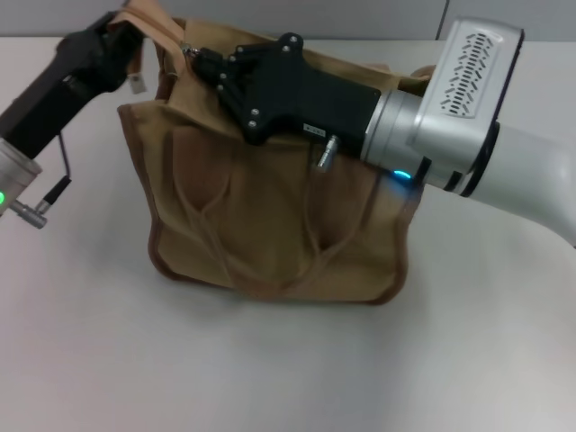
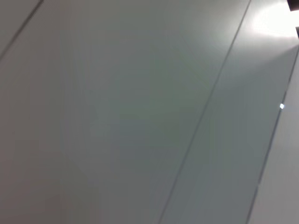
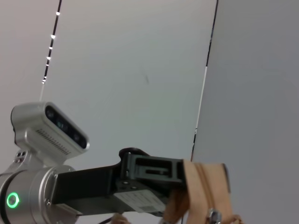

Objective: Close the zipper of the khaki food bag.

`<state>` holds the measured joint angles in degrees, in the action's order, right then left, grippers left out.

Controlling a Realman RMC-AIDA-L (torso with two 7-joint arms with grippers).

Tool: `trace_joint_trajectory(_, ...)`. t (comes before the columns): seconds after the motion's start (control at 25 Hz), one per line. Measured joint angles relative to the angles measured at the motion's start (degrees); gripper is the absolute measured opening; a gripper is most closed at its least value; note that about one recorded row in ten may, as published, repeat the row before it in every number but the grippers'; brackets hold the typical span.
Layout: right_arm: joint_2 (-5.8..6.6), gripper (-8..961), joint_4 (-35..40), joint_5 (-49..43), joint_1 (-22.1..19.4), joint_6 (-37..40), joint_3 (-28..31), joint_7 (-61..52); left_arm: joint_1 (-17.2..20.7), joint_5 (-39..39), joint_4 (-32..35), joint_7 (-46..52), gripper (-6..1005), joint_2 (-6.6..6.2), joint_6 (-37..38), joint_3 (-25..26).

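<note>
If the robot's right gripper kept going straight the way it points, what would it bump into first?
Probably the left gripper, which grips the khaki food bag at its far corner. The right gripper points along the bag's top toward it; depth is unclear.

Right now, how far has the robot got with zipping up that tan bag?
Nearly done, it seems. The right gripper lies along the top of the khaki food bag, its tip by the silver slider at the bag's left end. The left gripper holds the fabric strap there. Most of the zipper line is hidden, so full closure is unconfirmed.

Khaki food bag (image 1: 270, 225) upright on table, zipper (image 1: 188, 49) along top
</note>
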<state>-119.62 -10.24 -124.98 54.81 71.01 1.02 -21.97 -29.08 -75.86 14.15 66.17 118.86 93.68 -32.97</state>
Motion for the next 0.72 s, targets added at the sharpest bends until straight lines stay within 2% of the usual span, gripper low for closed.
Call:
trace_joint_trajectory(0.48,0.28,0,0.4,0.0,-2.2,0.8,0.0,-0.5,3.2,1.5,1.2,0.0,42,-0.28,-0.4,1.7)
trace_joint_trajectory(0.72,0.5,0,2.6,-1.2,-5.2,5.0,-0.1,-6.0,4.1,1.6,1.4,0.0,52,-0.38,-1.3,2.6)
